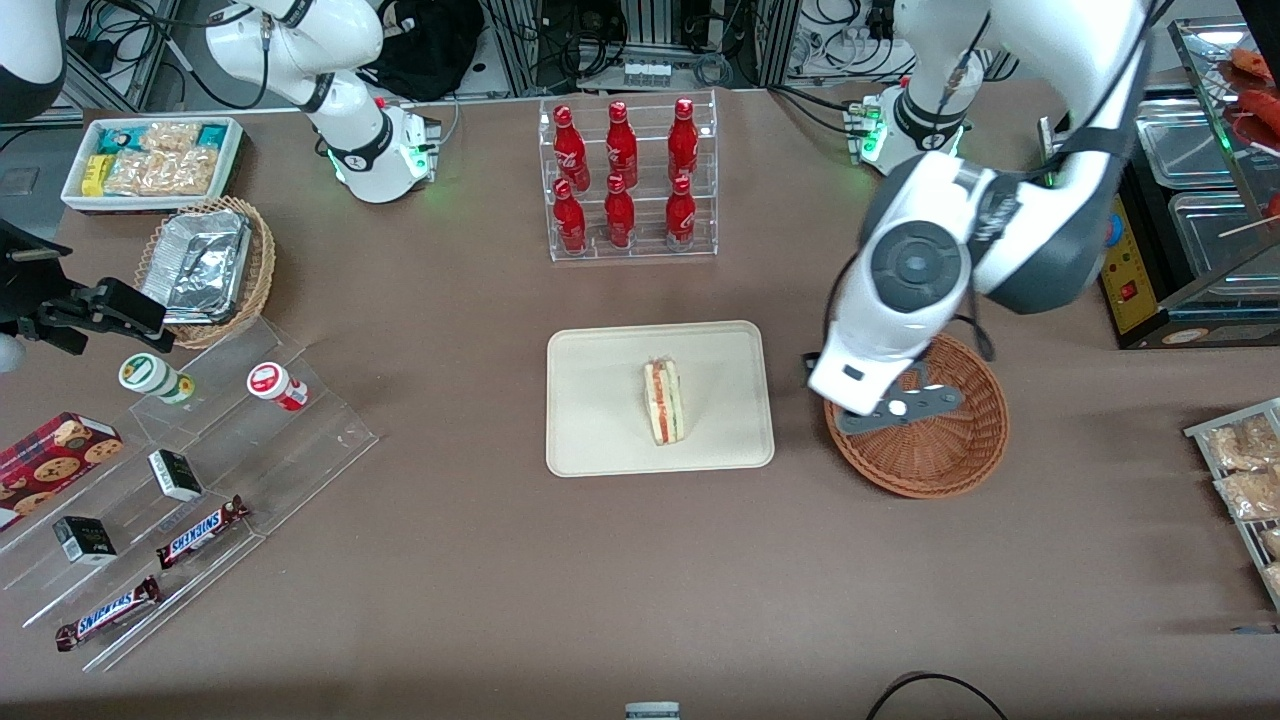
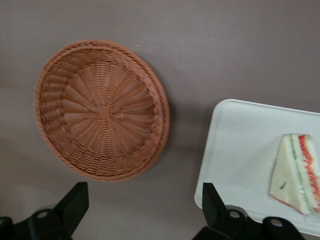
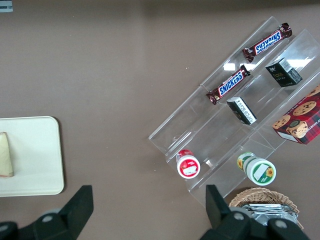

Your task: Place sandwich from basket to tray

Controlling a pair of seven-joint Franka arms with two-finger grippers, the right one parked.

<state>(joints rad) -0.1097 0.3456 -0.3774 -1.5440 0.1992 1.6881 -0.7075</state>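
Note:
The sandwich (image 1: pixel 663 402) (image 2: pixel 295 172) (image 3: pixel 5 155), a white bread wedge with red and green filling, lies on its side near the middle of the cream tray (image 1: pixel 600 430) (image 2: pixel 235 150) (image 3: pixel 35 160). The reddish-brown wicker basket (image 1: pixel 950 450) (image 2: pixel 100 110) stands beside the tray, toward the working arm's end, and holds nothing. My gripper (image 1: pixel 862 405) (image 2: pixel 144 192) hangs above the basket's rim on the side nearest the tray. It is open, with nothing between its black fingers (image 2: pixel 75 200).
A clear rack of red bottles (image 1: pixel 628 180) stands farther from the camera than the tray. Toward the parked arm's end are acrylic steps with snacks (image 1: pixel 180 470), a tan basket of foil packs (image 1: pixel 205 270) and a white bin (image 1: pixel 150 160). Metal trays (image 1: pixel 1200 200) and snack bags (image 1: pixel 1245 470) sit at the working arm's end.

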